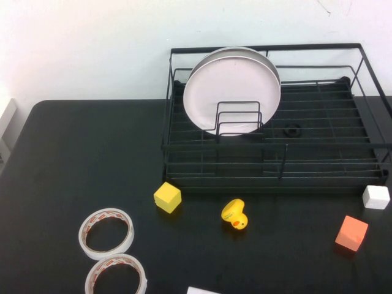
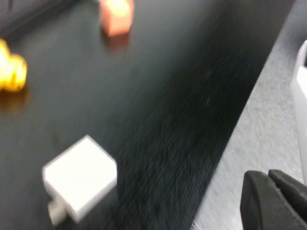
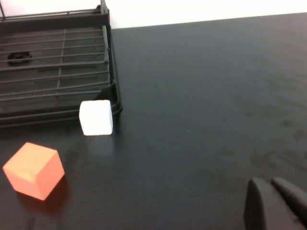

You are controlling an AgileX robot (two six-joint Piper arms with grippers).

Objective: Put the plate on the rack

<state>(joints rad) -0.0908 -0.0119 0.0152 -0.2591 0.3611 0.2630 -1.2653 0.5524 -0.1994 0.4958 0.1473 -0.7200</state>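
Already the plate (image 1: 231,90) stands upright in the rack (image 1: 318,144); you keep left gripper (image 2: 276,201) and right gripper (image 3: 276,203), both pressed together and empty, well clear of the rack.

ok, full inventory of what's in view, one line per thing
plate: 1, pale pink, standing on edge in the rack's left part, leaning on the wire dividers
rack: 1, black wire, far right part of the table
table: 1, black
yellow cube: 1, in front of the rack's left corner
rubber duck: 1, yellow, in front of the rack
orange cube: 1, near right
white cube: 1, by the rack's right front corner
tape rolls: 2, clear with red print, near left
left gripper: jaws shut, holding nothing, near the table's edge
right gripper: jaws shut, holding nothing, over bare table
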